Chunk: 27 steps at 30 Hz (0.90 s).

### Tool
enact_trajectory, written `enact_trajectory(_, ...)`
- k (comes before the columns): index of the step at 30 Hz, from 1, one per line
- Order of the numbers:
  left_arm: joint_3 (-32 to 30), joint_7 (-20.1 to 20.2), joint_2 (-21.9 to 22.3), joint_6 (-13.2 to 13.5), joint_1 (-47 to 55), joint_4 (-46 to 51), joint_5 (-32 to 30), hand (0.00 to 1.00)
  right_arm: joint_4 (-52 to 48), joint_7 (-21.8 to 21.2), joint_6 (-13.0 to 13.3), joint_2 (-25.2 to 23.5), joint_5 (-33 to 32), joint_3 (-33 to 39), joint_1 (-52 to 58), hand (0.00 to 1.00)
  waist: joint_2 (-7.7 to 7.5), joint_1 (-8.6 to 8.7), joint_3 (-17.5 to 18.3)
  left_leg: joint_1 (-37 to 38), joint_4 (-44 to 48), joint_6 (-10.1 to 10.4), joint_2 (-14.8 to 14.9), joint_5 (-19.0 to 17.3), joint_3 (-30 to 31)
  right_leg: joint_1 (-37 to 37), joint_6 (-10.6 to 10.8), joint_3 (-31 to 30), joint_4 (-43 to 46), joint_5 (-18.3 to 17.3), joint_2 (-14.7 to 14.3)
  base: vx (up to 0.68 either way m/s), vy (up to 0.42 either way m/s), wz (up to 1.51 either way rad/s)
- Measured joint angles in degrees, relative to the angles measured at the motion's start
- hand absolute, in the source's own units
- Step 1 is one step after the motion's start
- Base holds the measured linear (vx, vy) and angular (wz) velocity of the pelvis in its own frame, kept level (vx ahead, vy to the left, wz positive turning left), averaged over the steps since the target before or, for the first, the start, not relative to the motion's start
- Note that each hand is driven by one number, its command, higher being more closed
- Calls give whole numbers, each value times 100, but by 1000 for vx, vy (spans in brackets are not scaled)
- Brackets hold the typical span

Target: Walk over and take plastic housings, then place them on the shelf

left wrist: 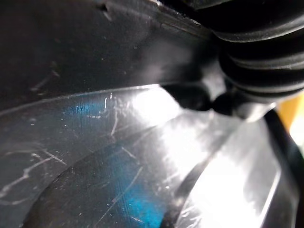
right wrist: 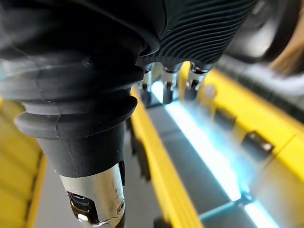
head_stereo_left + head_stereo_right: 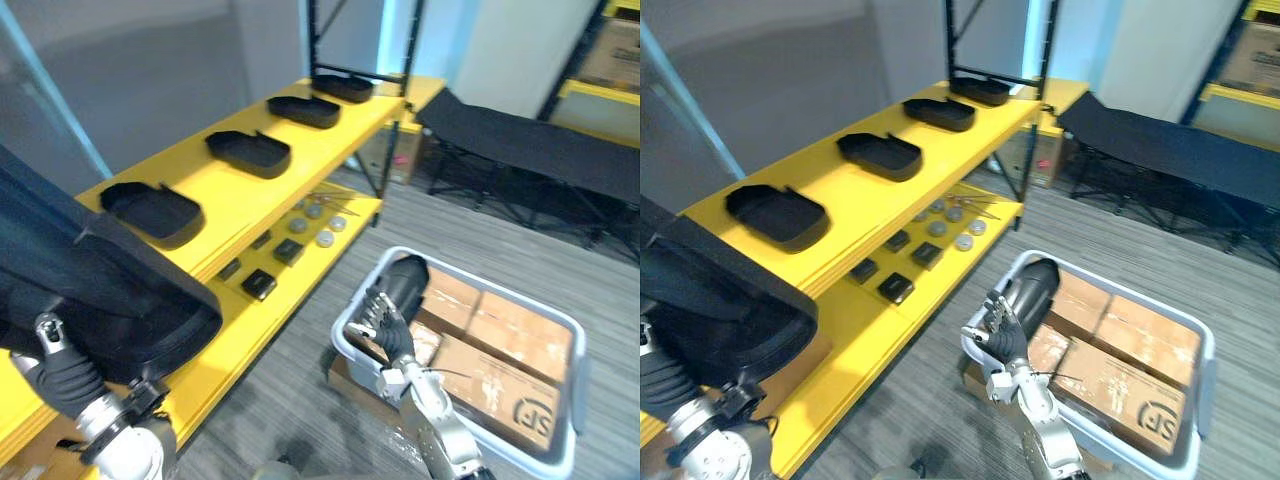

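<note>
The robot's left hand (image 3: 62, 375) shows at the near left, its dark ribbed cover pressed up under a large glossy black plastic housing (image 3: 110, 290). The housing hides the fingers, so I cannot tell whether they are curled or straight. In the left wrist view the housing's scratched, shiny surface lies right against the hand. The housing rests over the near end of a long yellow shelf (image 3: 205, 178).

Beyond the left hand, along the shelf's top board, sits a row of four more black plastic housings, well apart from each other. The closest one (image 3: 152, 211) is just past the carried housing. The next (image 3: 248, 152) lies further along, then a third (image 3: 303, 110), and the last (image 3: 342, 87) is at the far end.

On the lower yellow board (image 3: 250, 330), between the two hands, lie small black square parts (image 3: 258, 284) and, beyond them, a cluster of grey round discs (image 3: 325, 238).

The right hand (image 3: 392, 298) hangs to the right of the shelf, its fingers loosely spread and holding nothing. It is over the near edge of a pale grey plastic bin (image 3: 563, 325) that stands on the grey striped carpet (image 3: 300, 390). Brown cardboard boxes (image 3: 505, 350) fill the bin to the right of the hand. A black folding cot (image 3: 530, 140) stands well beyond the right hand.
</note>
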State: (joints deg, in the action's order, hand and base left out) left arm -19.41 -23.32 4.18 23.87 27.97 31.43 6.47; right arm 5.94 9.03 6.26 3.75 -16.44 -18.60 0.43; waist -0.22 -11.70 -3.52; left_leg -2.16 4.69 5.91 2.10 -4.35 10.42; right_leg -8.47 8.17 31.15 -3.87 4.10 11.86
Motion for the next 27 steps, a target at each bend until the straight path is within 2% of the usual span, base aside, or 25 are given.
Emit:
enact_trajectory(1,0,153,14,8,-20,23,53,100,-27,135,7,-32,43,28,-1,0,22,50,-14,-33,-39,-43,-15,28,182,63,52,-364,252,-336,-30,17,-28,91)
enact_trajectory(2,49,346,-12,8,-86,21,170,100,-110,254,6,-39,42,122,121,0,7,229,-12,-101,-34,-77,-65,60,539,101,13,-883,493,-727,-177,37,-64,119)
enact_trajectory(3,101,443,-22,11,-131,14,224,100,-167,270,6,-38,39,220,202,0,-26,330,-9,-95,-50,-48,-108,103,686,120,-41,-1015,645,-876,-227,63,-106,124)
enact_trajectory(4,187,578,-44,27,-203,0,274,100,-256,338,3,-36,36,455,335,0,-79,330,-25,-91,-99,17,-105,151,836,214,-51,-1080,983,-1088,-228,91,-88,78)
enact_trajectory(6,256,610,-119,67,-270,-72,243,100,-278,350,3,-30,37,736,378,0,-162,312,-77,-100,-64,129,-104,222,982,243,-105,-1022,1318,-1253,-206,87,-63,53)
enact_trajectory(11,468,788,-138,-67,-175,-113,202,100,-278,191,-9,169,75,1123,450,0,-77,348,-309,-197,-6,168,-171,374,1172,150,-149,-795,1500,-1477,-167,12,-39,46)
enact_trajectory(12,568,1072,-134,-68,-182,-112,211,100,-338,88,-9,93,150,1308,639,0,-97,477,-502,-225,-43,-158,-206,489,646,-138,-161,-394,1487,-1527,-52,-16,-23,91)
enact_trajectory(13,599,1123,-138,-66,-183,-111,212,100,-355,73,-5,80,150,1366,684,0,-81,504,-527,-235,-39,-249,-167,449,420,-189,-163,-293,1482,-1530,-49,-33,-14,143)
enact_trajectory(14,709,1324,-165,-61,-176,-135,258,100,-459,29,-4,39,149,1574,897,0,-63,629,-554,-377,5,-587,69,395,-544,-306,-156,85,1503,-1523,-35,-25,-5,142)
enact_trajectory(15,873,1525,-171,-47,-187,-213,446,100,-611,-20,43,75,149,1759,1115,0,-13,737,-567,-465,6,-625,332,422,-1458,-380,-156,358,1543,-1524,13,-20,5,158)
enact_trajectory(16,970,1602,-171,-44,-201,-276,549,100,-657,-19,77,96,148,1834,1199,0,-12,797,-562,-514,6,-620,417,427,-1819,-386,-155,467,1574,-1524,52,10,77,135)
enact_trajectory(17,1141,1679,-169,-44,-227,-367,716,100,-710,-20,158,193,148,1961,1268,0,105,847,-553,-535,-7,-610,511,495,-2322,-382,-154,513,1674,-1527,134,31,130,105)
enact_trajectory(18,1232,1679,-168,-44,-223,-369,737,100,-745,-21,287,298,149,2016,1271,0,255,883,-587,-534,-39,-489,493,772,-2358,-378,-135,466,1777,-1554,161,19,149,79)
enact_trajectory(19,1243,1679,-176,-44,-219,-365,748,100,-743,-25,335,319,148,2016,1266,0,289,884,-591,-545,-36,-425,465,920,-2353,-369,-109,431,1824,-1609,207,10,125,36)
enact_trajectory(20,1255,1673,-220,-37,-214,-367,851,100,-739,-36,403,291,148,1964,1223,0,244,843,-617,-531,-7,-356,362,1018,-2395,-384,15,288,1860,-1716,358,6,94,6)
enact_trajectory(22,1256,1656,-244,-37,-213,-367,942,100,-724,-44,515,132,152,1841,1094,0,176,798,-671,-504,-3,-384,211,999,-2501,-362,32,168,1841,-1728,515,18,112,-7)
enact_trajectory(24,1260,1630,-316,-35,-230,-367,930,100,-690,-57,520,30,153,1755,985,0,115,773,-721,-512,57,-424,114,953,-2518,-371,33,158,1826,-1731,587,4,85,-2)
enact_trajectory(27,1253,1571,-405,-32,-363,-367,828,100,-645,-41,664,-76,166,1596,722,0,-46,761,-906,-805,563,-508,27,697,-2499,-335,90,174,1874,-1826,738,-5,113,13)
